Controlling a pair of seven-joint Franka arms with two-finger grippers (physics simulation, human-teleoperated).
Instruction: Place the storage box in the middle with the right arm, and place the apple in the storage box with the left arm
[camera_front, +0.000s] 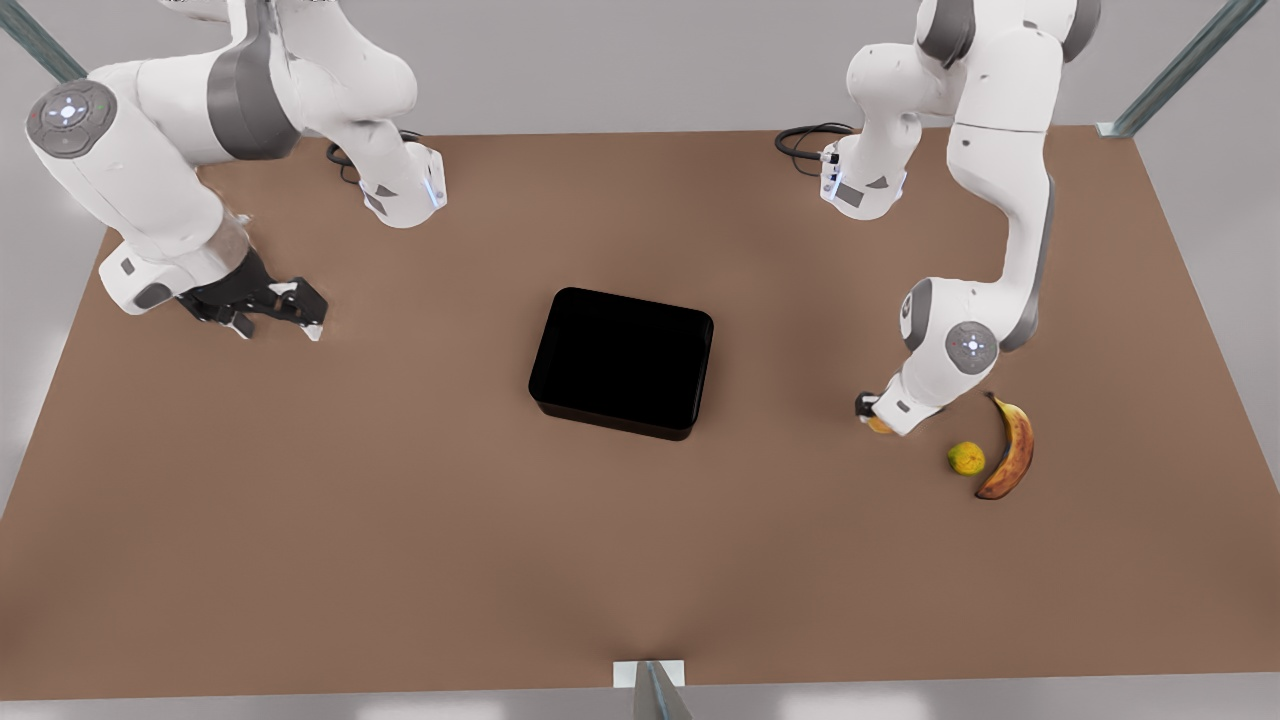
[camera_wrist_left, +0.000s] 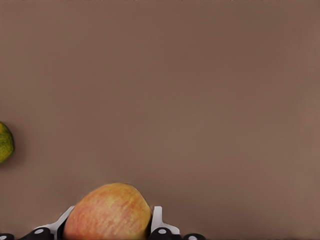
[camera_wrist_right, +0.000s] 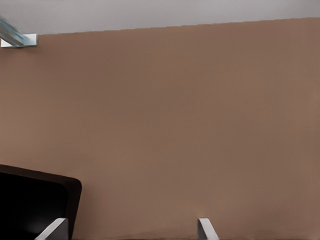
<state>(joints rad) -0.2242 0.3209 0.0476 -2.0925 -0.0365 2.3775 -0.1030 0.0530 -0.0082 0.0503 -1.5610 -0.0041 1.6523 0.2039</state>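
Observation:
The black storage box (camera_front: 622, 362) sits in the middle of the brown table, empty. At the front view's right, the left gripper (camera_front: 872, 412) is down at the table, shut on the reddish-orange apple (camera_front: 879, 426). In the left wrist view the apple (camera_wrist_left: 107, 212) fills the gap between the white fingertips (camera_wrist_left: 157, 219). The right gripper (camera_front: 285, 318) hangs open with nothing between its fingers, above the table at the front view's left and well apart from the box. A corner of the box (camera_wrist_right: 30, 205) appears in the right wrist view, past the spread fingers (camera_wrist_right: 205, 227).
A yellow-green round fruit (camera_front: 965, 458) and a brown-spotted banana (camera_front: 1010, 450) lie just beside the left arm, toward the front view's right. The same fruit (camera_wrist_left: 4, 142) shows at the edge of the left wrist view. Metal frame posts stand at the table's corners.

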